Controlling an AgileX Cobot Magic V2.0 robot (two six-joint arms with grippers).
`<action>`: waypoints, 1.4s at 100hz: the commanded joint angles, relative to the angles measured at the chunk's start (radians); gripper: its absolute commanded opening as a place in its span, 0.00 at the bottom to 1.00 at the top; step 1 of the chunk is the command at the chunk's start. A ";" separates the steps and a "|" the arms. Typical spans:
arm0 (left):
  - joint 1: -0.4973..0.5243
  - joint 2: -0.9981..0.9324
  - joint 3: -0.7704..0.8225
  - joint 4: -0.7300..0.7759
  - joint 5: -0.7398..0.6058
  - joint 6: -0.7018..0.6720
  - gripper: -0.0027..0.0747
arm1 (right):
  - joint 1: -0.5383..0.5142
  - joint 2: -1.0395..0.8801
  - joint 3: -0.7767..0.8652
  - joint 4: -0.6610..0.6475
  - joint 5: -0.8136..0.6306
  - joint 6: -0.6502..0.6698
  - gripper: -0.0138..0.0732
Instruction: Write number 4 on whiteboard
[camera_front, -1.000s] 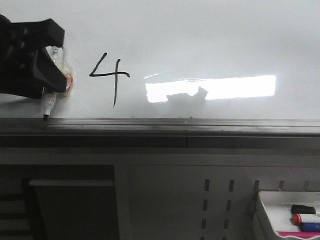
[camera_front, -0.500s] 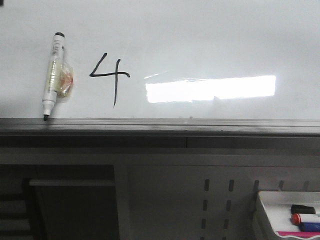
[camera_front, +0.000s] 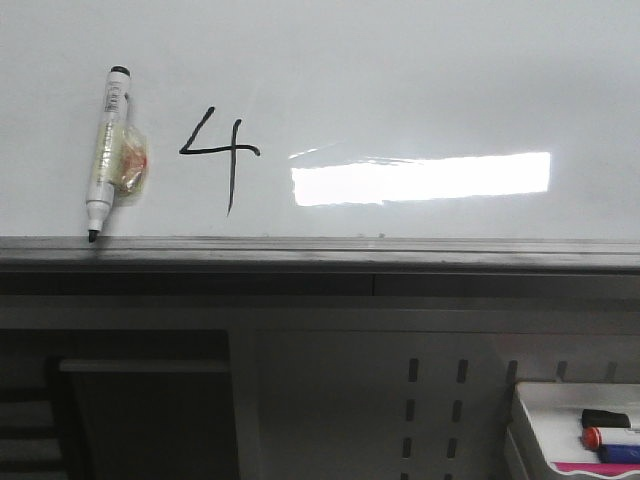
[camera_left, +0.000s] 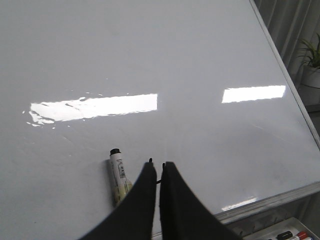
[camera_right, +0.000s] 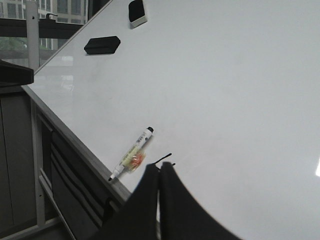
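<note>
Seen from the front, the number 4 (camera_front: 222, 156) stood drawn in black ink on the whiteboard (camera_front: 400, 80), left of a bright rectangular glare (camera_front: 420, 178). A white marker pen (camera_front: 104, 150) lay just left of the numeral, slightly tilted, its uncapped tip down against the grey edge rail (camera_front: 320, 250). A scrap of yellowish tape clung to its barrel. At lower right, a small white tray (camera_front: 575, 430) held a black cap and red and blue markers. Neither arm appeared in this view.

From the left wrist, the left end effector (camera_left: 156, 167) was clenched with nothing between its fingers, raised above the board. The pen (camera_left: 119, 176) rested just beside it, and the numeral was almost wholly hidden behind the fingers.

From the right wrist, the right end effector (camera_right: 159, 170) was likewise pressed closed and empty. The pen (camera_right: 132, 153) lay near the rail, with part of the 4 (camera_right: 163, 159) peeking out above the fingers. Two dark erasers (camera_right: 102, 44) sat close together at the board's far end.
</note>
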 joint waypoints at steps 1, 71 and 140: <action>-0.006 -0.056 0.013 -0.004 -0.064 0.012 0.01 | -0.007 -0.059 0.063 -0.005 -0.097 0.000 0.09; -0.006 -0.114 0.031 -0.052 -0.059 0.012 0.01 | -0.007 -0.131 0.189 -0.005 -0.087 0.000 0.08; 0.400 -0.256 0.323 0.259 -0.063 0.008 0.01 | -0.007 -0.131 0.189 -0.005 -0.087 0.000 0.08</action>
